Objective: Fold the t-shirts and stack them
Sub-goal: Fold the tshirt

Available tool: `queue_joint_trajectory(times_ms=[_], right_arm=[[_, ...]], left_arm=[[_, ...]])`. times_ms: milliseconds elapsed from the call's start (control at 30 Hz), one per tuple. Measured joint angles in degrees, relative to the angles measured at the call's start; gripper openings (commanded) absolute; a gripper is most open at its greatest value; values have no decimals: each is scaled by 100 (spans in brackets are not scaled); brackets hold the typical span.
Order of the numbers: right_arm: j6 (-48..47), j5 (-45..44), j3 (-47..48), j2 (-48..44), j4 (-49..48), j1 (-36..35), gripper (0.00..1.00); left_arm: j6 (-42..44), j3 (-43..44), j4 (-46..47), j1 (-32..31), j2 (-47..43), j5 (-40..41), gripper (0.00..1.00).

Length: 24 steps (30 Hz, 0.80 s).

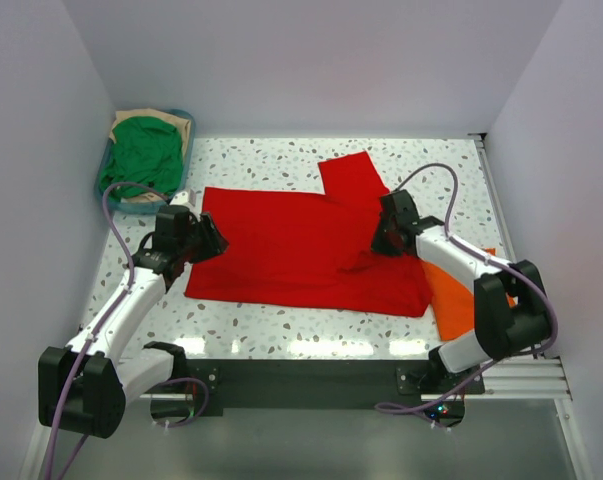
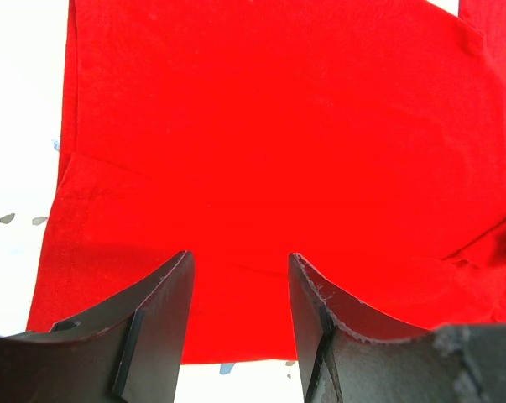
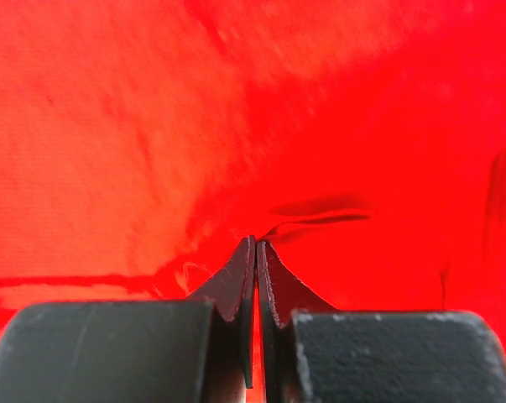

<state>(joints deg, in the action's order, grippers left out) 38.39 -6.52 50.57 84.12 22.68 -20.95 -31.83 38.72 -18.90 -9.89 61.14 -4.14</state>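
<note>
Red t-shirt (image 1: pixel 301 250) flat on table (image 1: pixel 261 160), L claw (image 2: pixel 239 259) spread over its edge, R claw (image 3: pixel 255 245) pinching its cloth

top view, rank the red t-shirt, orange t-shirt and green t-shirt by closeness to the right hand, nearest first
1. red t-shirt, directly under the right hand.
2. orange t-shirt, near right, beside that arm.
3. green t-shirt, in the far-left basket.

This is a lab test booth: plain white walls (image 1: pixel 311 70) close in beyond my left pincer (image 1: pixel 219 243) and right pincer (image 1: pixel 381 245), a speckled surface (image 1: pixel 271 165) beneath them, aluminium rails (image 1: pixel 521 378) on the right.
</note>
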Motion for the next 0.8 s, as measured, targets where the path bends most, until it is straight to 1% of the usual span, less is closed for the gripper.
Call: queue_joint_trajectory(times_ms=[300,667,800], right_arm=[[-243,-2,824,925,-101,-28,0],[-501,-72,1504,1419,-374,-321,0],[-560,-142,1596,1633,-422,-428,0]], left_arm=[[0,0,0,0,0,2,54],[0,0,0,0,4,4,54],[-2,-2,0,0,24,4,54]])
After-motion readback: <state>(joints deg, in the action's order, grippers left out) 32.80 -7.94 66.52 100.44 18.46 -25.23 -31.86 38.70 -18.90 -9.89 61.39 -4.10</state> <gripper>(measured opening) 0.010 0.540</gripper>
